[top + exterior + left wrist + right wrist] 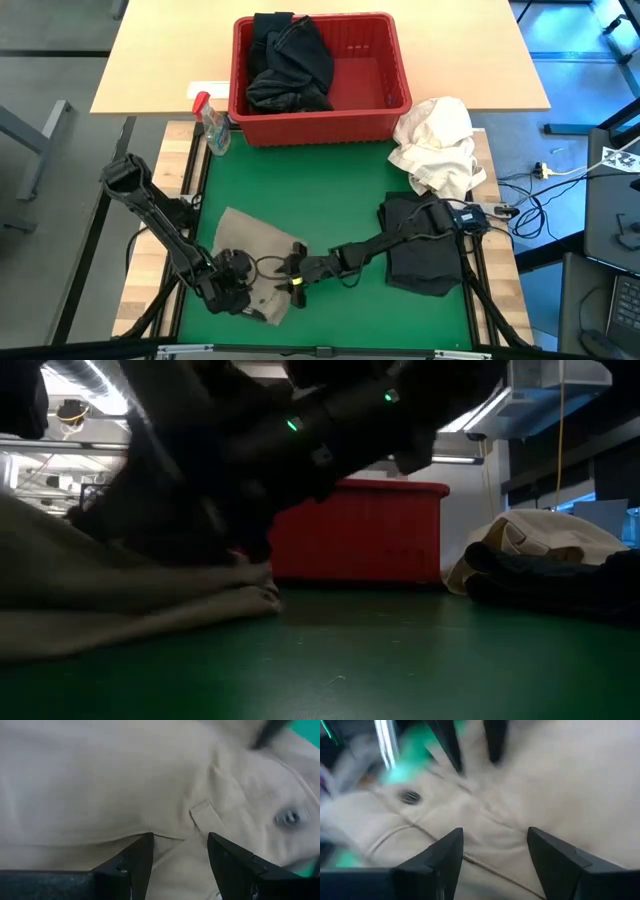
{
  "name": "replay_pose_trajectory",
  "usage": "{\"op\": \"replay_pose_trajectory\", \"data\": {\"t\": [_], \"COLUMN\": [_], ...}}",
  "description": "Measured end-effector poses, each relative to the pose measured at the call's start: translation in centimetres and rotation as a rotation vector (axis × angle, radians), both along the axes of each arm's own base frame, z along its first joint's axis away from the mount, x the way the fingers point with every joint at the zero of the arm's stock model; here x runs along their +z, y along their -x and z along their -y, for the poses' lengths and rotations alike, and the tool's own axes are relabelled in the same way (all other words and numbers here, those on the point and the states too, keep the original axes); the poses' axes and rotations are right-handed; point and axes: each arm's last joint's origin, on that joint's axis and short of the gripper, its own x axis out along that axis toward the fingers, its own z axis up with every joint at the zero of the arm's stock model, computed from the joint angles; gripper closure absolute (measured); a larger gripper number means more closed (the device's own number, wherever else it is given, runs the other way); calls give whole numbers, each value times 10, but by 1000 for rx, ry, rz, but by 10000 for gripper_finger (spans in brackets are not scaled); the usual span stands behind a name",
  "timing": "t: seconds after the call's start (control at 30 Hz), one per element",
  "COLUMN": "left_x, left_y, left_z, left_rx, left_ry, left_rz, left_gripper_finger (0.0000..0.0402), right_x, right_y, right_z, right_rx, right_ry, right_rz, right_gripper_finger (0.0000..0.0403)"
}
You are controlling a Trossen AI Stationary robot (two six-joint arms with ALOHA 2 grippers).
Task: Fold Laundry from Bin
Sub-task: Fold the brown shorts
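Both arms are down at the khaki garment (250, 262), which lies partly bunched on the green mat (330, 190) at about 7 o'clock from the table's centre. The step in hand looks like folding or smoothing this 1 piece.

The left gripper (232, 285) sits at the garment's 8 o'clock side. In its wrist view the 2 dark fingers (137, 857) stand apart with beige cloth between and behind them. Whether they pinch a fold or merely hover over it I cannot tell, since the cloth fills the whole view.

The right gripper (292, 280) reaches in from 3 o'clock, just beside the left one. Its jaws are likewise spread over the fabric near a button (410, 796), with no fold visibly caught.

The red bin (395, 110) stands at 12 o'clock, with dark laundry (288, 65) heaped in its left half. 1 dark folded garment (422, 258) rests at 4 o'clock, beneath the right arm.

Next, each gripper probably needs a firm hold on an edge of the khaki piece, spaced far enough apart to lift and lay it over flat without dragging it into a lump.
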Motion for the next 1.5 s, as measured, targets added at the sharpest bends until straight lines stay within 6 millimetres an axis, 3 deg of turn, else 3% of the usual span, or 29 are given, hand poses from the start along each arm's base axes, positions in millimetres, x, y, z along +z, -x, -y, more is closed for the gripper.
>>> {"op": "replay_pose_trajectory", "data": {"t": [0.1, 0.23, 0.43, 0.63, 0.8, 0.97, 1.1, 1.27, 1.5], "left_x": [-10, -11, 23, 48, 33, 11, -1, -9, -11], "left_y": [-10, -23, -41, -45, -38, -33, -31, -27, -25], "left_z": [10, 21, 20, 26, 38, 48, 53, 48, 48], "left_rx": [3, 5, -31, -133, -183, -192, -199, -219, -374], "left_ry": [56, 137, 108, 33, 4, -9, -17, -93, -139], "left_rz": [43, 160, 371, 472, 427, 362, 328, 256, 201], "left_gripper_finger": [222, 222, 222, 222, 222, 222, 222, 227, 230], "right_x": [0, 15, 50, 113, 135, 102, 81, 69, 70], "right_y": [13, 32, 51, 68, 75, 72, 70, 70, 70], "right_z": [0, 3, 14, 13, -12, -36, -38, -39, -40], "right_rx": [55, 108, 125, 115, 207, 204, 133, 132, 135], "right_ry": [118, 271, 488, 438, 279, 281, 271, 258, 253], "right_rz": [-168, -325, -395, -276, -155, -125, -140, -175, -168], "right_gripper_finger": [181, 181, 181, 181, 181, 181, 181, 181, 181]}}
